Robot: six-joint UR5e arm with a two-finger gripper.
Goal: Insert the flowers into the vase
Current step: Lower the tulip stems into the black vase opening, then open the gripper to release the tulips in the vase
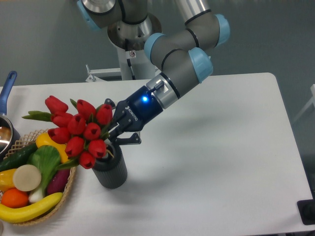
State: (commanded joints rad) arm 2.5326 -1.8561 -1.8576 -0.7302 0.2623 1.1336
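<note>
**Tulip stems at the vase mouth, bunch not yet released**

The flowers (78,131), a tied bunch of red closed tulips, lean out to the left over the mouth of the vase (110,167), with the lowest blooms just above its rim and the stems running down toward the hollow. How deep the stems sit inside cannot be told, because the blooms cover most of the opening. The vase stands upright on the white table (211,147), near the front left.

The gripper (118,132) holds the bunch at the stems, its fingers closed around them just above and to the right of the vase mouth. By my reading the insertion is well advanced but not finished: the bunch is tilted rather than upright, and it has yet to be seated and let go.

Room is tight on the left (the side the blooms lean toward). The woven basket (69,189) of vegetables sits just beside the vase, and the lower tulips overhang its yellow pepper (49,141) and green leaf. A saucepan (6,129) sits further left at the table edge. To the right and toward the near edge the table offers open space, so a withdrawal up and to the right looks the safest way out
</note>
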